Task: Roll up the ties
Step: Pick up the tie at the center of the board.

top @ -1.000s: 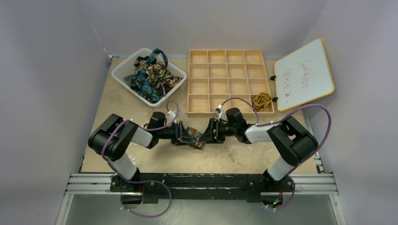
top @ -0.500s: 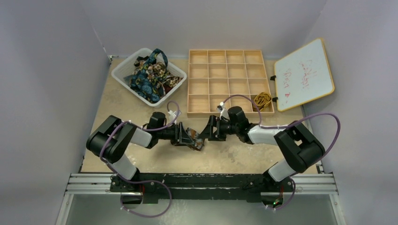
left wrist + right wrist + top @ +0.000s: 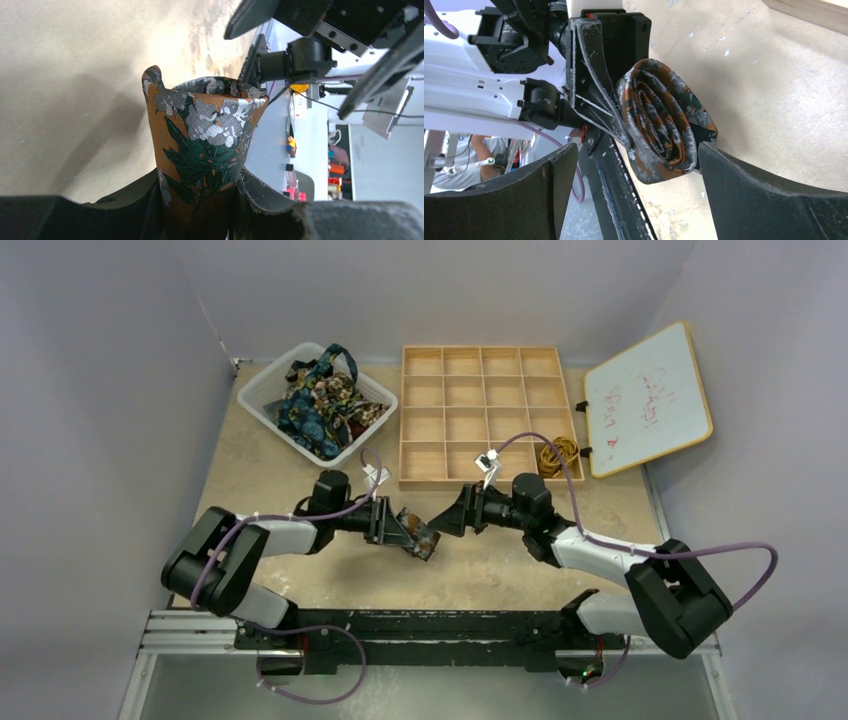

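A tie (image 3: pixel 421 538) rolled into a tight coil, brown-orange with grey and green flowers, is clamped in my left gripper (image 3: pixel 408 530) just above the table's middle. In the left wrist view the roll (image 3: pixel 202 145) stands up between the two pads (image 3: pixel 130 192) of that gripper (image 3: pixel 200 182). My right gripper (image 3: pixel 447 523) faces it from the right, open. Seen from the right wrist, the coil's spiral end (image 3: pixel 664 125) lies just beyond the spread fingers of my right gripper (image 3: pixel 636 152), neither finger touching it.
A white basket (image 3: pixel 262 390) at the back left holds several loose ties (image 3: pixel 322 400). A wooden compartment tray (image 3: pixel 480 360) stands behind the grippers, a coiled gold cord (image 3: pixel 558 452) in its near right cell. A whiteboard (image 3: pixel 648 398) leans at the back right.
My right gripper has opened wide and risen, its elbow swinging out low to the right. The left gripper keeps the roll, lifted a little higher.
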Controlling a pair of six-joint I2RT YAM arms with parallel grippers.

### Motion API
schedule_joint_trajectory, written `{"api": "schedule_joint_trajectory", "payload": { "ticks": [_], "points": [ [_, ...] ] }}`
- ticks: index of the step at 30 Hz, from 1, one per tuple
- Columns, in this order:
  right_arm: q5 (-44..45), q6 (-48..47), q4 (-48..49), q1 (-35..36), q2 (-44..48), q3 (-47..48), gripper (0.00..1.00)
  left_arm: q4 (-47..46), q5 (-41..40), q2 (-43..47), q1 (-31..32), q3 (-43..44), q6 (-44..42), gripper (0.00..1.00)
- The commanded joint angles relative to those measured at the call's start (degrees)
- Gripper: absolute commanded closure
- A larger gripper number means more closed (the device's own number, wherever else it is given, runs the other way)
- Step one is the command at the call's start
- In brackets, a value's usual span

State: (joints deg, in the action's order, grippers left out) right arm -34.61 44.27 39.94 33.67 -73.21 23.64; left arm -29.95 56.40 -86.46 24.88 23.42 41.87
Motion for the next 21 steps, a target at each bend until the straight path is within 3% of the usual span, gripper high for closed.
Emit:
{"api": "schedule_joint_trajectory", "payload": {
  "ticks": [1, 9, 15, 21],
  "points": [
    [-4.8, -3.4, 0.8, -0.5, 1.4, 2.6, 0.07, 3.4, 5.3, 6.1, 0.3, 2.7, -4.5, 0.70],
    [-17.1, -3.0, 0.5, -0.6, 0.7, 8.1, 0.05, 12.3, 8.2, 14.0, 0.3, 6.7, -7.3, 0.69],
    [-18.2, -8.5, -9.0, -0.7, 1.5, 13.4, 0.01, 18.0, 9.1, 17.2, 0.4, 10.5, -8.6, 0.68],
    [-22.4, -8.0, -7.1, -0.6, -1.5, 15.5, 0.01, 20.0, 10.2, 19.2, 1.0, 13.8, -8.6, 0.66]
  ]
}}
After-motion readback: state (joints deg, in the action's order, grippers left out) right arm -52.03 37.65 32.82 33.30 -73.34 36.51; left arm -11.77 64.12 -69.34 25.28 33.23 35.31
